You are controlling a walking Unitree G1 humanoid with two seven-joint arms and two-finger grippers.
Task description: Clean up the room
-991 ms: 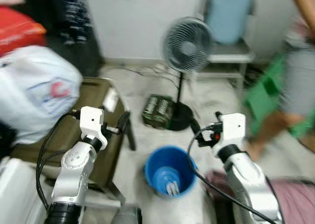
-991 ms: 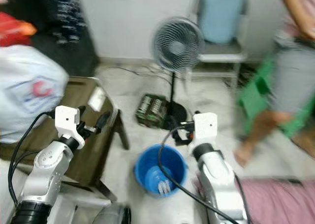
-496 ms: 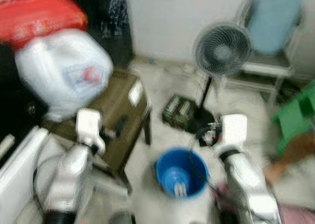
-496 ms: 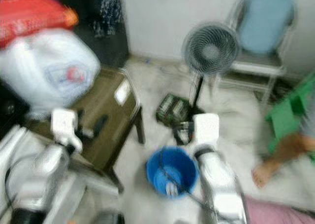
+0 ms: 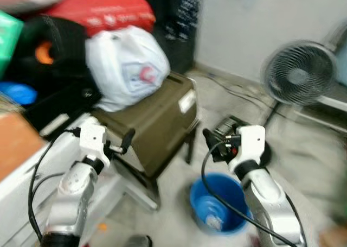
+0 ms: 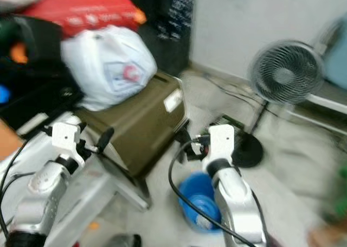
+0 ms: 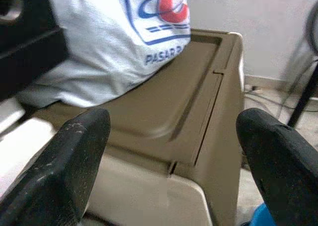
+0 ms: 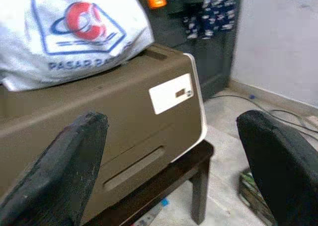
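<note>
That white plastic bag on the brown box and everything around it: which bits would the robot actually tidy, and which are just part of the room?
Likely to tidy:
white plastic bag on the brown box
blue bucket on the floor
dark green pack on the floor

Just there:
standing fan
red bag piled up behind

Both grippers, left gripper and right gripper, are open and hold nothing.

My head cameras look forward and down, blurred, over both arms at the olive-brown plastic storage box (image 5: 157,119). Each wrist camera looks along its gripper's black fingers at that box, close up; both share the white printed plastic bag (image 8: 64,32)
</note>
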